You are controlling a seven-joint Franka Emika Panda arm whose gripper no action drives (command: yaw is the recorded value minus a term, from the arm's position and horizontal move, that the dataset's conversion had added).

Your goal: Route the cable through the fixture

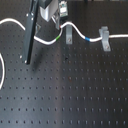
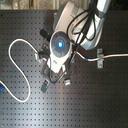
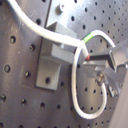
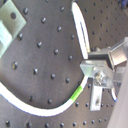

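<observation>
A white cable (image 1: 45, 41) runs across the black perforated board, with a green mark (image 1: 59, 36) and a blue mark (image 1: 87, 38). It passes a grey fixture (image 1: 68, 34) and a second grey fixture (image 1: 105, 36). My gripper (image 1: 54, 17) is at the back of the board, just to the first exterior view's left of the first fixture. In the second wrist view the gripper (image 4: 94, 70) looks shut on the cable (image 4: 80, 27), close to the green mark (image 4: 77, 93). In the first wrist view the cable (image 3: 47, 31) lies over the fixture (image 3: 50, 60).
A black slanted post (image 1: 30, 37) stands at the first exterior view's left. The cable makes a big loop (image 2: 15, 65) at the second exterior view's left. A small blue item (image 2: 2, 91) lies at that edge. The arm's body (image 2: 62, 45) hides the middle of the board.
</observation>
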